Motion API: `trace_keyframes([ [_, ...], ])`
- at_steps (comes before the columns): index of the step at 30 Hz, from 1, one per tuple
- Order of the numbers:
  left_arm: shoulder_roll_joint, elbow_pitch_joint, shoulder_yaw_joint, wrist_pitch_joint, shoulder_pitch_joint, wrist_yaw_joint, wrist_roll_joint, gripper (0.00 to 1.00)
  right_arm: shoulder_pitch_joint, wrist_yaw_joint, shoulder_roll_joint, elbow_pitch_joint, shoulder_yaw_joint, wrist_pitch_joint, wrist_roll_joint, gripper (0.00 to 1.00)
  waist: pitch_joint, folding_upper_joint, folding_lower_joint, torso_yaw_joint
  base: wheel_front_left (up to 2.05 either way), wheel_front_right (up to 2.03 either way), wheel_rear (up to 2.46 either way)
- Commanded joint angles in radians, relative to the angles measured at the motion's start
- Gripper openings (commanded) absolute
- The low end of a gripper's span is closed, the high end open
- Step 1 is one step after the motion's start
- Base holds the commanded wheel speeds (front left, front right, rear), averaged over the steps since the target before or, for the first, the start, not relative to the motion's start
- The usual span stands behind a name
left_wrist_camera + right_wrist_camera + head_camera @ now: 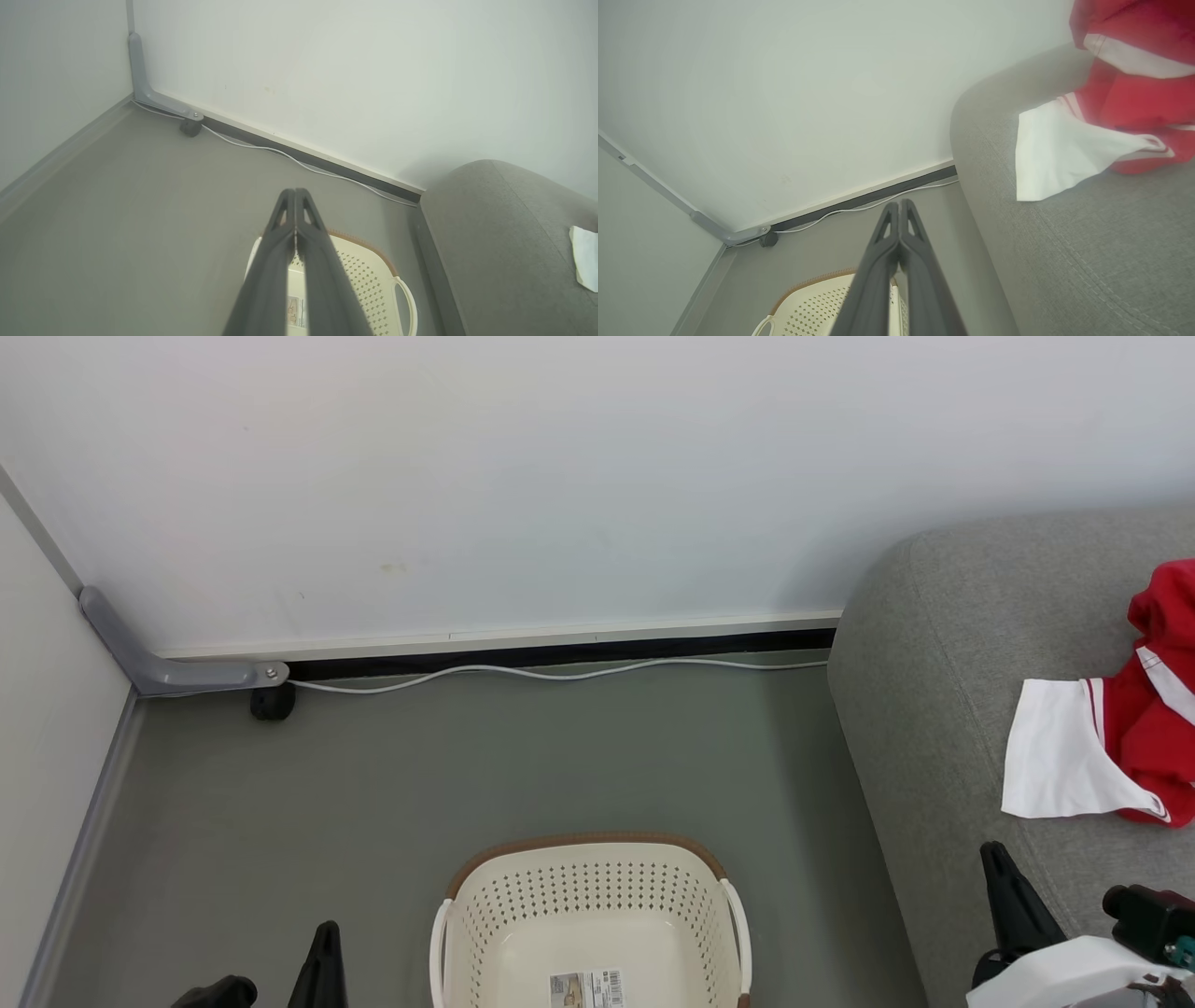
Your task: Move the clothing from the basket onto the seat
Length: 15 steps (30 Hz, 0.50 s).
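Observation:
The clothing (1144, 728), bright red with a white panel and thin stripes, lies crumpled on the seat (934, 709), a grey sofa at the right. The cream basket (485, 915) stands on the floor at bottom centre; its inside holds nothing but a label sticker. My left gripper (324, 943) is shut and holds nothing, low to the left of the basket. In the left wrist view its fingers (295, 193) meet above the basket (369, 275). My right gripper (1001, 873) hovers over the sofa's front edge, shut and holding nothing, with its fingertips (900, 205) near the clothing (1125, 93).
A white wall runs across the back, with a white cable (560, 674) along its foot. A grey bracket (168, 672) and a small black knob (273, 702) sit in the left corner. Grey floor (467, 756) stretches between the basket, wall and sofa.

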<state>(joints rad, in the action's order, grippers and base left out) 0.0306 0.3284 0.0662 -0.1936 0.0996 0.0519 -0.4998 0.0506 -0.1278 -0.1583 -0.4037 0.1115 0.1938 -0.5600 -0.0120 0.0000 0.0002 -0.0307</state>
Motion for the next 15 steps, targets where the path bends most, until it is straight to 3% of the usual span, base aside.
trace_keyframes([
  [1,0.009,-0.031,-0.016,0.008,-0.047,-0.012,-0.032,0.0,0.036,-0.001,-0.008,0.031,-0.01,-0.008,-0.031,0.0,0.0,0.0,-0.0002,0.001,0.0,0.0,0.0],
  [15,0.01,-0.038,-0.039,0.049,-0.069,-0.036,-0.181,0.0,0.039,-0.001,0.008,0.049,-0.039,-0.05,-0.172,0.0,0.002,0.0,-0.0002,0.005,0.0,0.0,0.0],
])
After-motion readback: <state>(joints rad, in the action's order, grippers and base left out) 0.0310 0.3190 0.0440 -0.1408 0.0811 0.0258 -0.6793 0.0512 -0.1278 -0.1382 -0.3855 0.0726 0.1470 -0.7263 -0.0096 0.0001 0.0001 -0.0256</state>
